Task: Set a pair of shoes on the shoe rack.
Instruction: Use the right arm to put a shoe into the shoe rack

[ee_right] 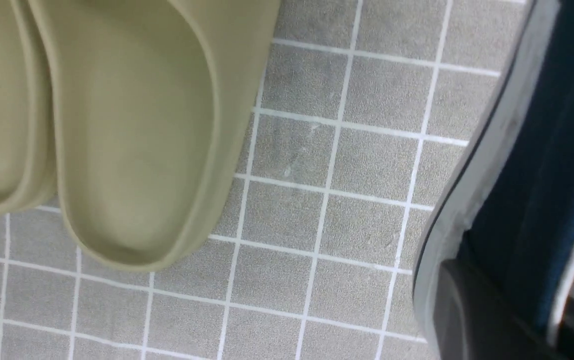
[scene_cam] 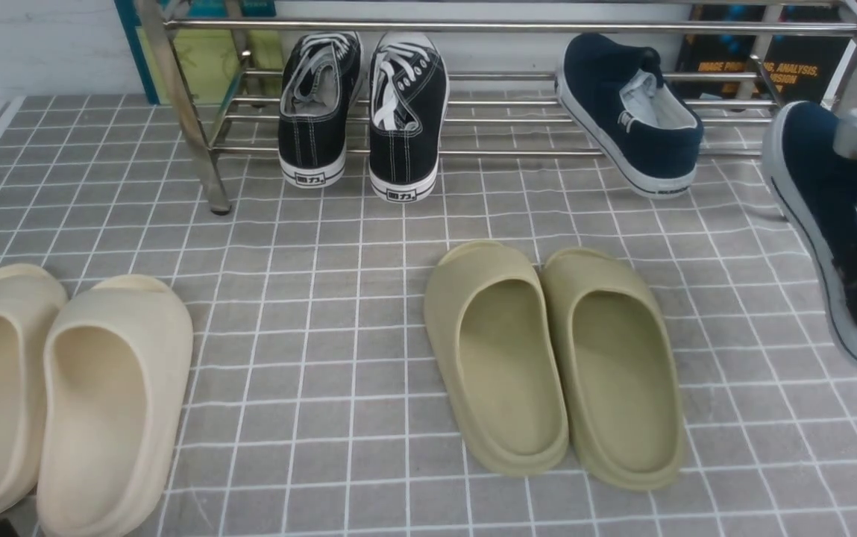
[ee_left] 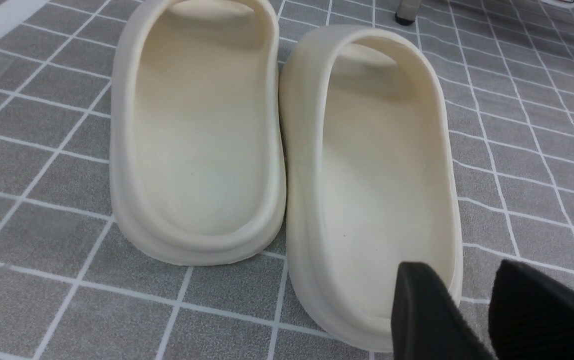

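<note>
In front, two navy shoes [scene_cam: 629, 112], one toe-back aslant on the rack [scene_cam: 398, 153], one lengthwise toward it, two sneakers, four slides; left wrist, two slides, parted gripper [ee_left: 446, 300]; right wrist, gripper [ee_right: 511, 320] pinching one shoe's side.

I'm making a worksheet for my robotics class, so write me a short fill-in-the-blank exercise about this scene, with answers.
1. The right end effector is gripping a navy ____.
2. The black sneakers have laces coloured ____.
3. On the tiled surface, the olive slides lie to the ____ of the cream slides.
4. The rack is made of shiny ____ tubes.

Missing words: shoe; white; right; metal
</note>
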Tool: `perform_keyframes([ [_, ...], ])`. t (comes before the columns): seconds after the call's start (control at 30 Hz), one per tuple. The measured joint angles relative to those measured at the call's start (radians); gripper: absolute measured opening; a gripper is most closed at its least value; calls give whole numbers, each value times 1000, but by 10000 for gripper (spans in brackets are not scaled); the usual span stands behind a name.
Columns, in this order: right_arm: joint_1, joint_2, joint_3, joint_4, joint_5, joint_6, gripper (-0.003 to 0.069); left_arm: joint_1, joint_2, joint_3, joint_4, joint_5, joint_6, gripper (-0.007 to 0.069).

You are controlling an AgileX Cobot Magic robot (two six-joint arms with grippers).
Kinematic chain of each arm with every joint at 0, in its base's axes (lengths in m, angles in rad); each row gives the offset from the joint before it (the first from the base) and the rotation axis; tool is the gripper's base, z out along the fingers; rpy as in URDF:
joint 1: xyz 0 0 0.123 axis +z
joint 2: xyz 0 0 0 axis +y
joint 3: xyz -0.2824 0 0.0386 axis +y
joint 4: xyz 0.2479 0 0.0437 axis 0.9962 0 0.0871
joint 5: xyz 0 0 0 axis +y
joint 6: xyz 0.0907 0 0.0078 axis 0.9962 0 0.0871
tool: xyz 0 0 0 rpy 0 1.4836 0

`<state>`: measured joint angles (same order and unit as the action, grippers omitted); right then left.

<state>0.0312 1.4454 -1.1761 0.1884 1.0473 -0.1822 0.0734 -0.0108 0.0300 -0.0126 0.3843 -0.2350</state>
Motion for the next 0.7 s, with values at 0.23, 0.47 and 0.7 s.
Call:
perform_keyframes([
  [0.23, 0, 34, -56, 36, 45, -38, 38, 0, 0, 0, 0, 0, 0, 227],
  [0.47, 0, 140, -169, 38, 56, -73, 38, 0, 0, 0, 0, 0, 0, 235],
  [0.7, 0, 285, -314, 37, 82, -101, 38, 0, 0, 0, 0, 0, 0, 237],
])
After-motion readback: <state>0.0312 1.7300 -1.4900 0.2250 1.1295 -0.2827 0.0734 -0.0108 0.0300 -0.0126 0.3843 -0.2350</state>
